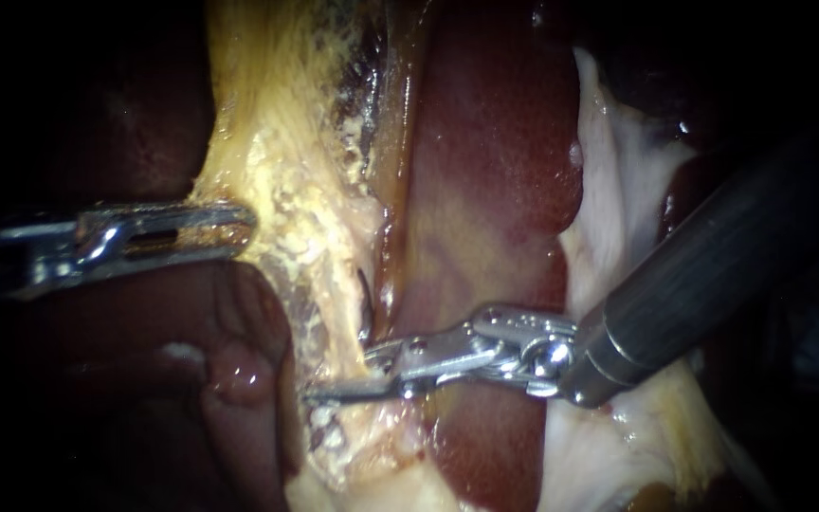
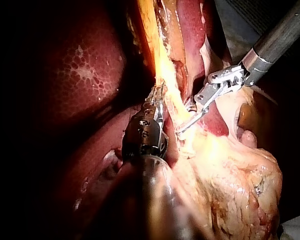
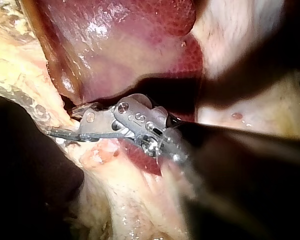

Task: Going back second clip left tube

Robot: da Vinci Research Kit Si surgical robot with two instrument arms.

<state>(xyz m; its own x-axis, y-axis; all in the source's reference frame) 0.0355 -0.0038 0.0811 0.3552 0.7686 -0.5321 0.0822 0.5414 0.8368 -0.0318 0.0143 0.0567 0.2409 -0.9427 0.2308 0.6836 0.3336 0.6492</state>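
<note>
Ideally, my right instrument (image 1: 341, 374), jaws parted at the tube (image 1: 334, 327), needed a straight withdrawal without snagging, while my left instrument (image 1: 244, 228), jaws clamped on pale tissue (image 1: 277, 190), held tension.

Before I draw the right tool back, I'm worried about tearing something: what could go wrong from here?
1. The right tool has its jaws open, and the thin lower tip lies against the pale fatty tissue. Pulling back like this might snag or tear that tissue.
2. The liver lies close beside the tool's wrist, so a sideways drift on the way out could scrape its surface.
</note>
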